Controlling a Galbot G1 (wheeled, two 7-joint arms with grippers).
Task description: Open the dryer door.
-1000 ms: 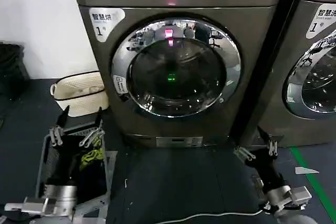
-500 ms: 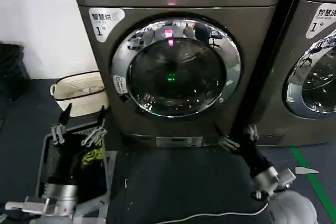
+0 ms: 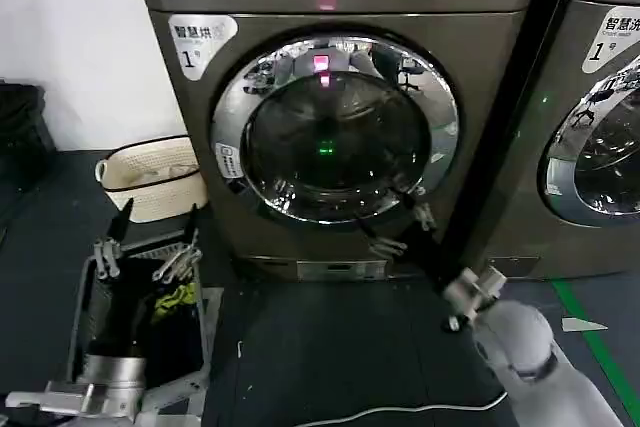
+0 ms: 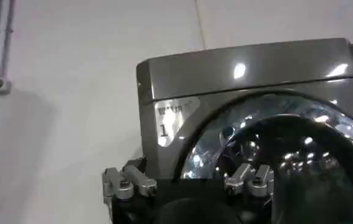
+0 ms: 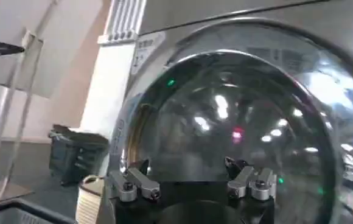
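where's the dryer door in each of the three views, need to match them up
Head view: the dryer door sits centre, closed, with the right gripper at its lower right rim.
Left wrist view: its chrome ring curves behind the open left gripper.
Right wrist view: the door looms close behind the open right gripper fingers.
Shared landmark: the white "1" label, also at and.

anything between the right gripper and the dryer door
Nothing. In the head view the right gripper, fingers open, is up at the lower right chrome ring of the dryer door; the right wrist view shows the glass directly ahead.
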